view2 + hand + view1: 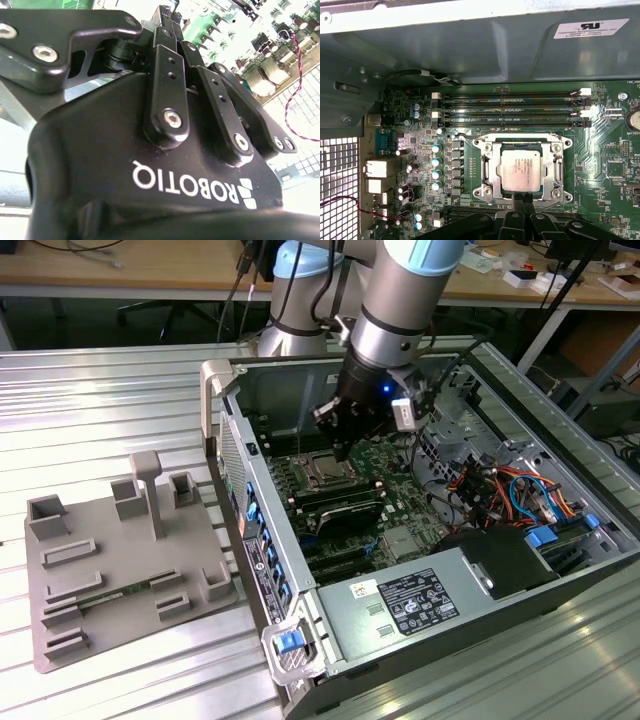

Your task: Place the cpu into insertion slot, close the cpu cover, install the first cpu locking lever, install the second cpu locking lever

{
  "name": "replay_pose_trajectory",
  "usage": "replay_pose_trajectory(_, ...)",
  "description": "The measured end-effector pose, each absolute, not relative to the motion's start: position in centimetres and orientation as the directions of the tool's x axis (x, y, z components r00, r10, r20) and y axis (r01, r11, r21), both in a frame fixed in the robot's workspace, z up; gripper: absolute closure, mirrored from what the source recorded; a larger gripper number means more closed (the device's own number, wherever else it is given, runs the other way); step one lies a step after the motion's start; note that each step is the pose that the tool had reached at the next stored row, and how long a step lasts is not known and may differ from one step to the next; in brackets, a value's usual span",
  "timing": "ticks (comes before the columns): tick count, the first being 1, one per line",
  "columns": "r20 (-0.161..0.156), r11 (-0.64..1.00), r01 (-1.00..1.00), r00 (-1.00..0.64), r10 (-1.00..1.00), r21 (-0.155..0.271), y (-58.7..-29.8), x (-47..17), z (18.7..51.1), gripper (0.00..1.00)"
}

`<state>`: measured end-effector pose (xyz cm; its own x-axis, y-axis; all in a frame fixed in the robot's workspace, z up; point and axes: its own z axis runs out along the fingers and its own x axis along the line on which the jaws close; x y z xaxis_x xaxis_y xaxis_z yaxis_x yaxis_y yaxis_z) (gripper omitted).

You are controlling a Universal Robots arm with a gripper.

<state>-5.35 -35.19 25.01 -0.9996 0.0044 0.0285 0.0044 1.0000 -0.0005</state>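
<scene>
The cpu (521,170) lies flat in the insertion slot (479,145), its silvery top showing through the square cut-out of the cpu cover (490,167), which lies down around it. A thin wire lever (510,135) stands up from the socket's corner near the memory slots. My gripper (522,198) is shut, its two black fingertips together at the socket's opposite edge, just off the cpu. In the exterior view the gripper (343,447) points down over the cpu (326,471) inside the open computer case. The second wrist view shows the gripper (167,17) from behind, its finger links drawn together.
Long black memory slots (510,100) sit beyond the socket, with the case wall (470,45) behind them. A power supply (410,600), coloured cables (510,490) and a drive cage crowd the case. A grey fixture tray (120,570) lies on the ribbed metal table at the exterior view's left.
</scene>
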Motion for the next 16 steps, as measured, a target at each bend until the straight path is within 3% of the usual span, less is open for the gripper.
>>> replay_pose_trajectory(16, 0.028, 1.000, 0.004, -1.000, 0.004, 0.000, -35.19, -5.74, 25.01, 0.89)
